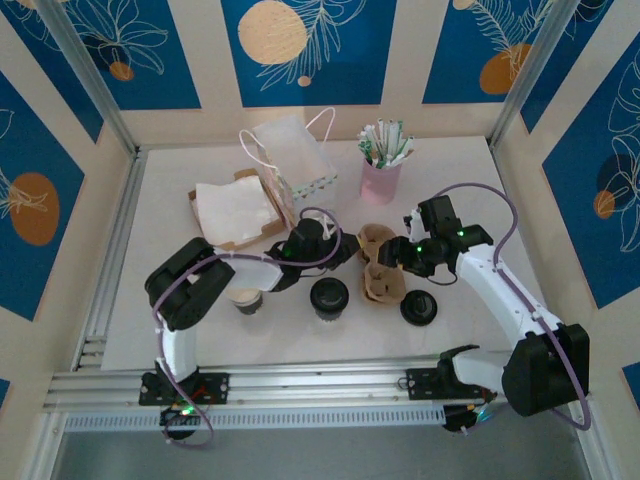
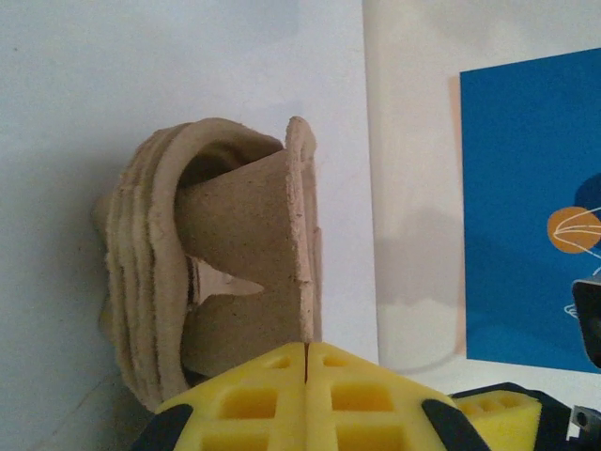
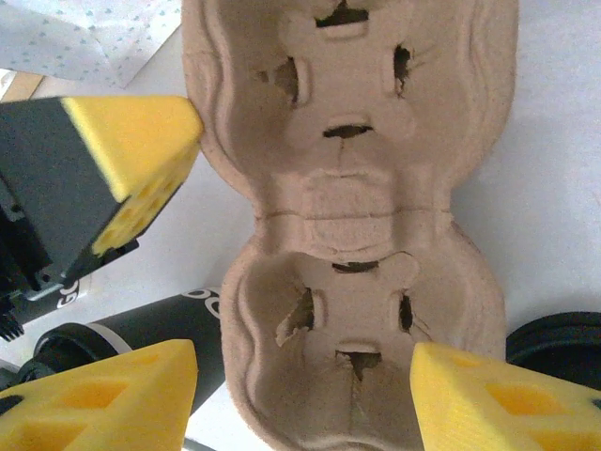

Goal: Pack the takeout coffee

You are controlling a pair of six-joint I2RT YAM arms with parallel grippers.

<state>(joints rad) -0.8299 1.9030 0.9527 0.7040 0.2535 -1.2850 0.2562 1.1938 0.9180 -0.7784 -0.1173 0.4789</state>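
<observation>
Two takeout cups (image 1: 329, 297), one carrier (image 1: 381, 270), one bag (image 1: 295, 155)

A pulp cup carrier (image 1: 382, 284) lies mid-desk (image 1: 300, 335) — behind it, a white paper bag (image 1: 295, 150) and a pink cup (image 1: 380, 180) of wrapped sticks.

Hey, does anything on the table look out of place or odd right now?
One cup stands open with no lid, while a loose black lid lies apart from it, on the other side of the carrier. Nothing looks spilled.
</observation>
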